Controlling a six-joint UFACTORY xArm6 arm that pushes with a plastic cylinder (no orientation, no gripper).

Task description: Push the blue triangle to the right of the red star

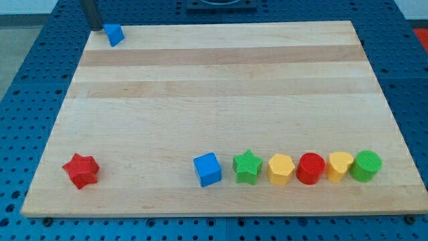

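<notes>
The blue triangle [114, 33] lies at the top left corner of the wooden board [221, 87]. The red star [81, 170] lies near the board's bottom left corner, far below the triangle. My tip [96, 27] stands just left of the blue triangle, close to it or touching it; I cannot tell which.
A row of blocks runs along the bottom right: a blue cube [207, 169], a green star [247, 166], a yellow hexagon [281, 169], a red cylinder [310, 168], a yellow block [340, 166] and a green cylinder [366, 165].
</notes>
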